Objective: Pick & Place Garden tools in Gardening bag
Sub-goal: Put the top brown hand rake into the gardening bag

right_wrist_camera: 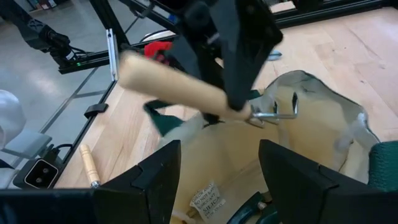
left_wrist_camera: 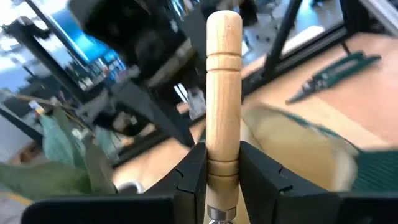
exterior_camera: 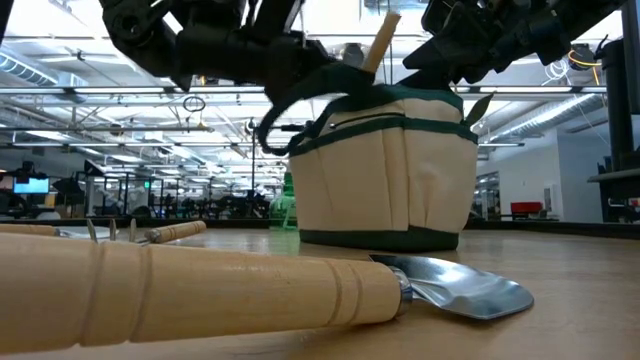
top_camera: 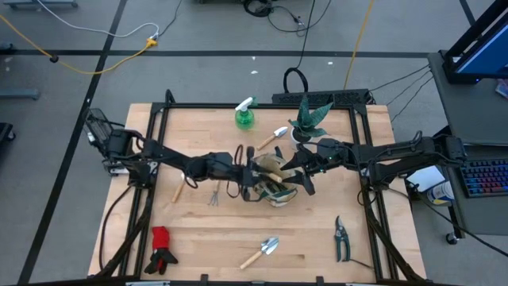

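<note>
Your left gripper [right_wrist_camera: 239, 93] is clamped on the wooden-handled tool [right_wrist_camera: 180, 84] just above the gardening bag [right_wrist_camera: 311, 124], its long axis slanting head-first into the mouth, while your right gripper [right_wrist_camera: 217, 168], fingers spread, hovers at the rim.

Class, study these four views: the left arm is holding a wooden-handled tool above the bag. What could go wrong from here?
1. The left end effector pinches only the tool's wooden handle; the smooth handle could slip and drop outside the bag.
2. The right end effector hangs close over the bag's opening, so the two arms could knock together.
3. The soft bag might sag or tip under a push, and the potted plant stands nearby.
</note>
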Robot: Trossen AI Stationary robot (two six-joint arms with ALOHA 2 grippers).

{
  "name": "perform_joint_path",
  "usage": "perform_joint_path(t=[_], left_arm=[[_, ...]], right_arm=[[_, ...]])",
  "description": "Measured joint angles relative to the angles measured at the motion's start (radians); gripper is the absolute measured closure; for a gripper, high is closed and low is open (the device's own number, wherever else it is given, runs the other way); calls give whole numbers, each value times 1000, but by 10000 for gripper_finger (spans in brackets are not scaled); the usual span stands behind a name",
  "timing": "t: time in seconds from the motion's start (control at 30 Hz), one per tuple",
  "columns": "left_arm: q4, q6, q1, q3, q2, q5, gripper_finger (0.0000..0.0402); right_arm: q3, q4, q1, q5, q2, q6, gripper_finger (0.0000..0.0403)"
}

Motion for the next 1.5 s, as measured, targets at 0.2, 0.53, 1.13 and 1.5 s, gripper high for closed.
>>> perform_joint_path(t=[0.2, 0.53, 1.13, 1.5], left_arm=[[-89, 3, 29, 0, -1, 5, 325], [16, 17, 50, 0, 0, 138, 325], [-273, 114, 115, 70, 0, 222, 325], [-460, 159, 150, 72, -1, 242, 325]], right_arm=[[0, 0, 0, 0, 0, 0, 193], [0, 0, 0, 0, 0, 0, 193], [0, -3, 0, 0, 0, -28, 193], [0, -5, 0, 0, 0, -28, 193]])
